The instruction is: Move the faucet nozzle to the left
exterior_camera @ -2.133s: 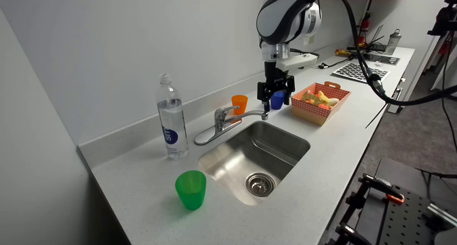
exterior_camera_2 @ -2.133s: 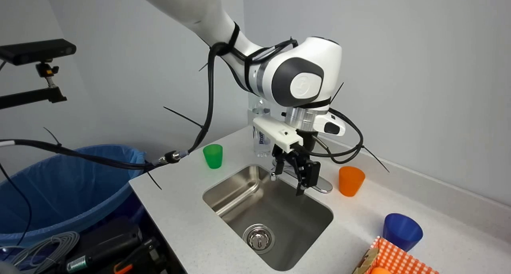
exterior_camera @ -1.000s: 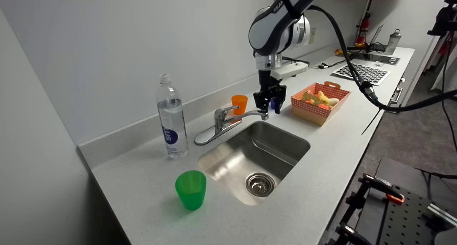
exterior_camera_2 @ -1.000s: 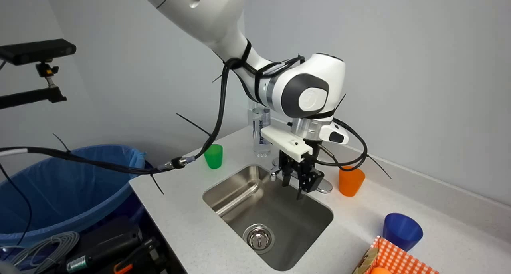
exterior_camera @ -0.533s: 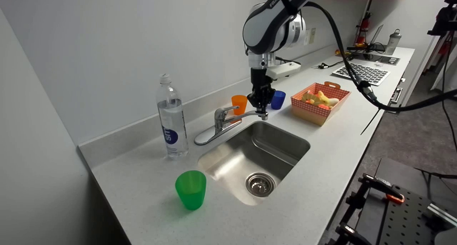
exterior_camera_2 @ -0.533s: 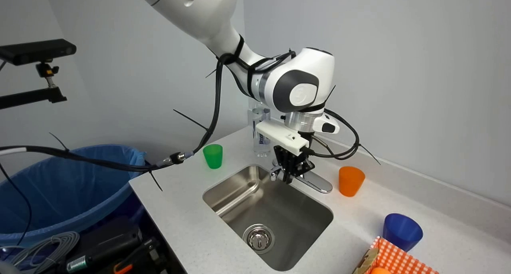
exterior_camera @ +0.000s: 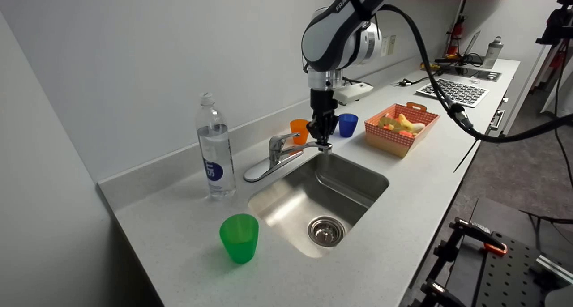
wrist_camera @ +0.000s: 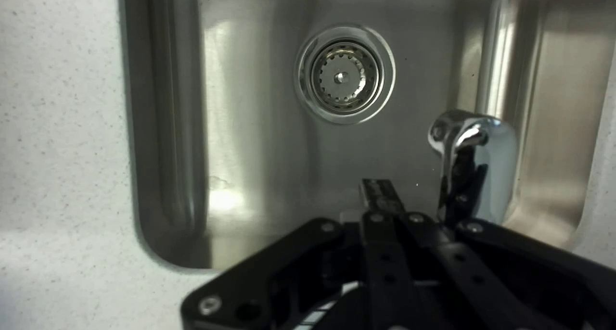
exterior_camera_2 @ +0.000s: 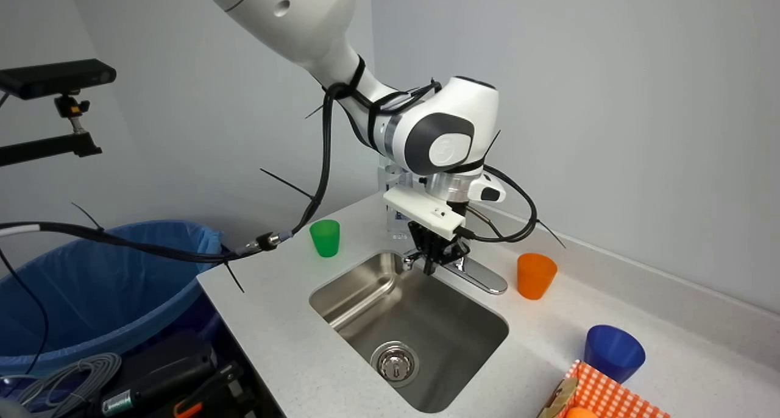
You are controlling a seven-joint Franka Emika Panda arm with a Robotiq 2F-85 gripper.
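Currently, claw (exterior_camera_2: 430, 268) points down, jaws together, just beside the faucet nozzle (wrist_camera: 491, 166); contact cannot be confirmed. Nozzle end hangs over the sink (exterior_camera_2: 451, 345), right of the claw in the wrist view. Farther out, orange cup (exterior_camera_2: 536, 276), green cup (exterior_camera: 240, 240) and water bottle (exterior_camera: 216, 157) stand upright on the table (exterior_camera: 358, 271).

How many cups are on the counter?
3: tapered green cup beside the steel sink, tapered orange cup by the chrome faucet, tapered blue cup beside the red-checked basket.
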